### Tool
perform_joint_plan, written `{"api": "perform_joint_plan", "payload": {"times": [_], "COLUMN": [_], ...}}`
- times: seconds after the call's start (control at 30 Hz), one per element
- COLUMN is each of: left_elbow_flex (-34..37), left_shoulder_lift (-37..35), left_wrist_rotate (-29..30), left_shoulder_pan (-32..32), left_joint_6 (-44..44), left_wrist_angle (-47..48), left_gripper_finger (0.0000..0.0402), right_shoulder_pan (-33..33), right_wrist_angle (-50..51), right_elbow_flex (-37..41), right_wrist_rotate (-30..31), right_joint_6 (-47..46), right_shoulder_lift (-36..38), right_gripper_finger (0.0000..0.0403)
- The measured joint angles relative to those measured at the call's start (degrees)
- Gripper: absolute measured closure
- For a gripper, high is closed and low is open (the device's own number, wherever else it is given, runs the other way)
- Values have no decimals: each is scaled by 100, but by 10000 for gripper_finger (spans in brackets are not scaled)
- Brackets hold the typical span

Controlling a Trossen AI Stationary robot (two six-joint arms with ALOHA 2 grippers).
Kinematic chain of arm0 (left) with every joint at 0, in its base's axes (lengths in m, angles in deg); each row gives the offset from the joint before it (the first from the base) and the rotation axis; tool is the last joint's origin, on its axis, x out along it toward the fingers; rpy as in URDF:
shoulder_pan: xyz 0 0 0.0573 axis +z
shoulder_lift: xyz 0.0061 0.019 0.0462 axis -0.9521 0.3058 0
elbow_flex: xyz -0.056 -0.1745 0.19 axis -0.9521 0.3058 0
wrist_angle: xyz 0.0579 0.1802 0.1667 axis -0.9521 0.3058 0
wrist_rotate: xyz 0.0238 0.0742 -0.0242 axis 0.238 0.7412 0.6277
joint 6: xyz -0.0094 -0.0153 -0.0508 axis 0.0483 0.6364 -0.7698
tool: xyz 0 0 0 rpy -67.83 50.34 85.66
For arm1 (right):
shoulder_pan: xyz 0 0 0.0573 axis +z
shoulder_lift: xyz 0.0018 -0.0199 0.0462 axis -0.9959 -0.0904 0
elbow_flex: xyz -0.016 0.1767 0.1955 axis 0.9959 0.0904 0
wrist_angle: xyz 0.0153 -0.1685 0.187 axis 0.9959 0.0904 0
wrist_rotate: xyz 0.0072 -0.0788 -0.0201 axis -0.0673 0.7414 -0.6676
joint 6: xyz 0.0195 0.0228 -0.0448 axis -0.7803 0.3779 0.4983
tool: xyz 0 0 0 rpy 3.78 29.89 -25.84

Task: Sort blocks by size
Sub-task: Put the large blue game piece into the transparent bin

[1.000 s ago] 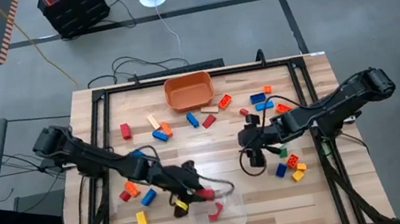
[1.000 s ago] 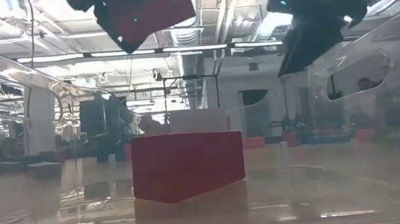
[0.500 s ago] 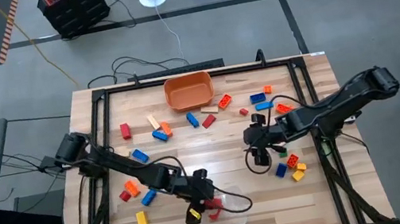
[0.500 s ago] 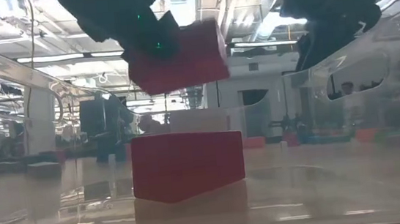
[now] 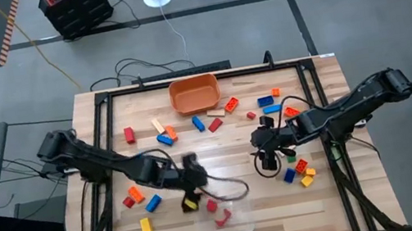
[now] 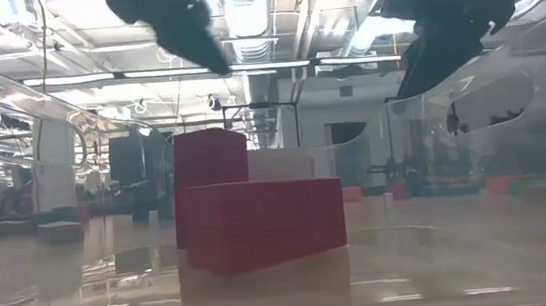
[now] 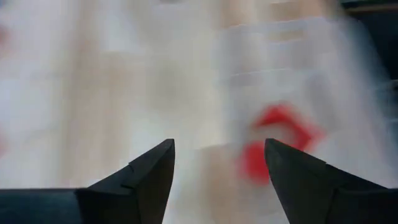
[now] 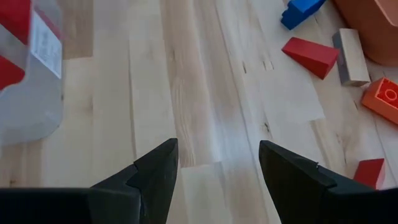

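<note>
Two red blocks lie in the clear plastic tub [image 5: 242, 224] near the table's front: one [image 5: 212, 206] toward its far wall, one [image 5: 222, 219] nearer. In the low view one red block [image 6: 210, 174] stands upright behind the other [image 6: 266, 236], which rests on the tub floor. My left gripper [image 5: 192, 173] is open and empty just beyond the tub's far left corner; its wrist view [image 7: 217, 146] looks at the red blocks [image 7: 273, 146]. My right gripper [image 5: 260, 144] is open and empty over bare wood at the middle right, also seen in its wrist view [image 8: 217, 146].
An orange bowl [image 5: 194, 94] stands at the far middle. Loose blocks lie below it [image 5: 191, 124], to the left [image 5: 141, 200] and to the right [image 5: 297, 169]. A yellow block [image 5: 189, 205] lies beside the tub's left wall. A black cable [image 5: 230, 186] trails over the tub.
My left gripper carried a red block down into the tub, let it go, then drew back up and toward the table's far edge. The block now stands on the tub floor behind the other red block, which has shifted slightly.
</note>
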Motion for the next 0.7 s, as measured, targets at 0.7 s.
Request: {"api": "perform_joint_plan", "payload": {"times": [0.7], "left_elbow_flex": [2073], "left_shoulder_lift": [-1388], "left_wrist_rotate": [326], "left_shoulder_pan": [3109], "left_joint_6": [2197], "left_wrist_angle": [1274], "left_gripper_finger": [160], "right_shoulder_pan": [426], "right_wrist_angle": [-1121], "right_elbow_flex": [301], "right_wrist_rotate": [2], "right_joint_6": [203], "right_shoulder_lift": [-4], "right_gripper_finger": [148]}}
